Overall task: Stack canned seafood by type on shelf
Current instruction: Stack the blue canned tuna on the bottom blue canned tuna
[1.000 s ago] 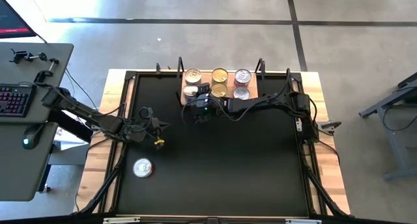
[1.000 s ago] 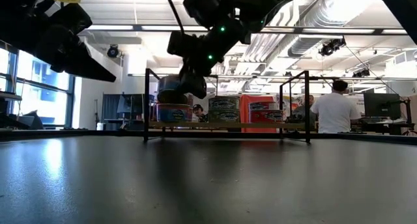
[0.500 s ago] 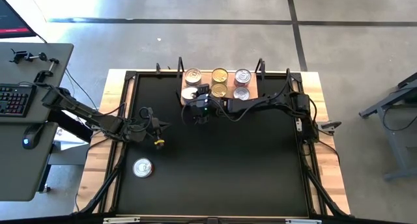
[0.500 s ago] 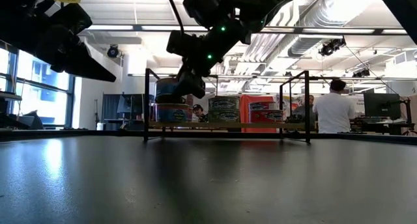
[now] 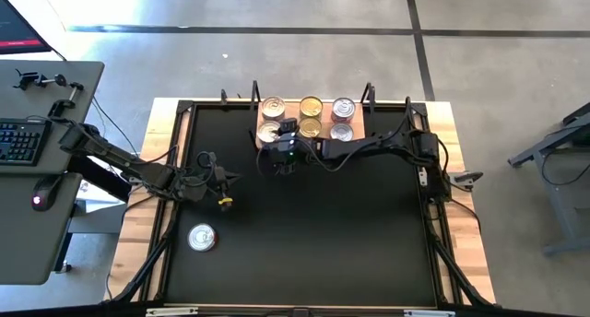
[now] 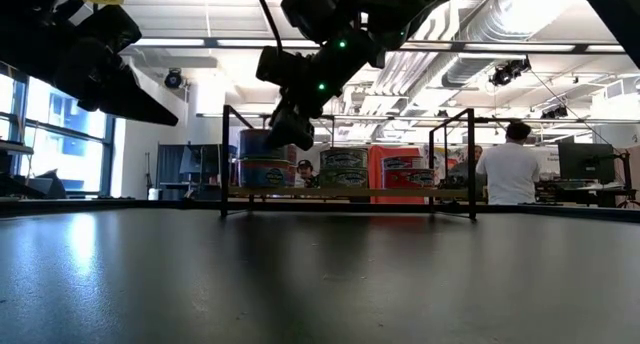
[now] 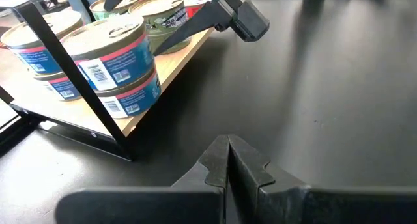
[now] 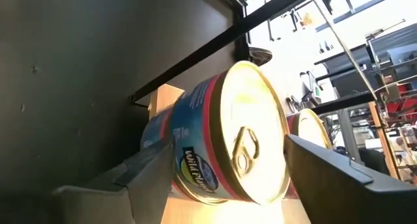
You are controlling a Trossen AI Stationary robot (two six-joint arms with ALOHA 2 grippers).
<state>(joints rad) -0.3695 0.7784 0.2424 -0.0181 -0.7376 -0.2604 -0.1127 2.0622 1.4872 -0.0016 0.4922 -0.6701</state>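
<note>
The shelf stands at the mat's far edge with canned seafood in two rows: silver-lidded, gold-lidded and purple-tinted tins behind, more in front. At the front left, a blue-labelled tin rests flat on a like tin. My right gripper is open, one finger on either side of that top tin. My left gripper hovers shut over the mat's left part. One silver tin lies on the mat near the left front.
Black wire posts rise at the shelf's corners, close to the front-left stack. The black mat lies bare but for the one silver tin between the shelf and the near edge. A person stands in the room behind the table.
My right gripper has opened wider around the top tin of the front-left stack and let it go. The tin stays put on the tin below it.
</note>
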